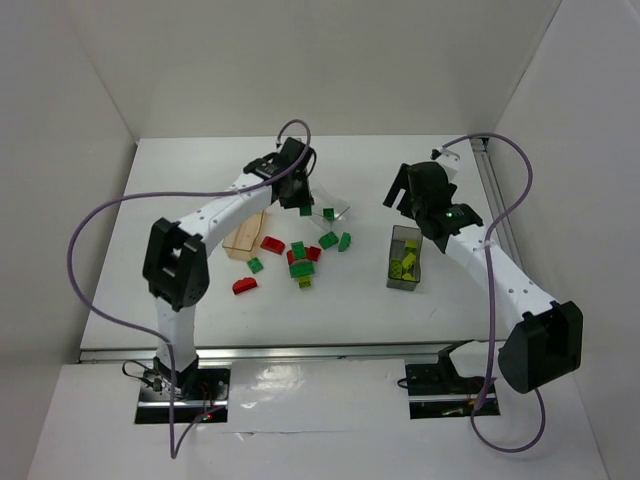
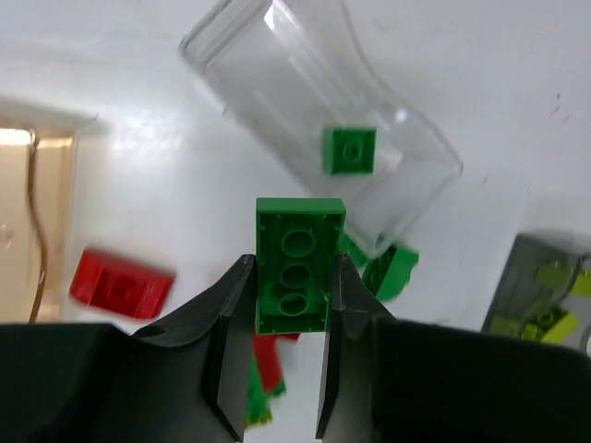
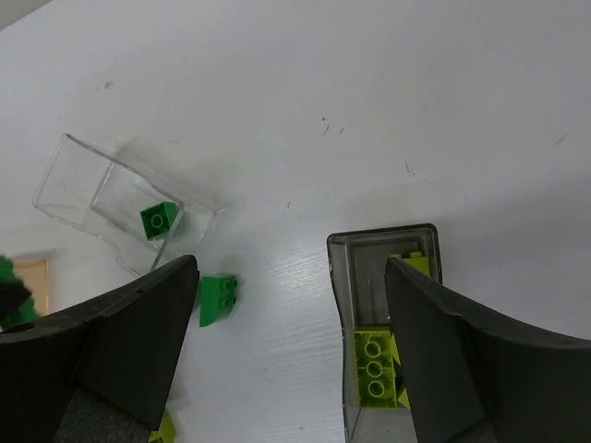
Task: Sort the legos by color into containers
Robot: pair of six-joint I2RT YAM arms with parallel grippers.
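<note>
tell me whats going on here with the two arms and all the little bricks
The left gripper grips a green studded plastic brick, close to the clear plastic tub, which holds one small green brick. The right gripper hangs open over the dark grey tub, which has yellow-green bricks in it. Loose red and green bricks lie on the white table, and the translucent tan tub looks empty from above.

You're working in a robotics lab test cell: a plain white tabletop (image 1: 330, 320) boxed in by bare white panel walls (image 1: 60, 150), looping purple cables (image 1: 526, 170), an aluminium rail (image 1: 320, 352) along its near edge.
</note>
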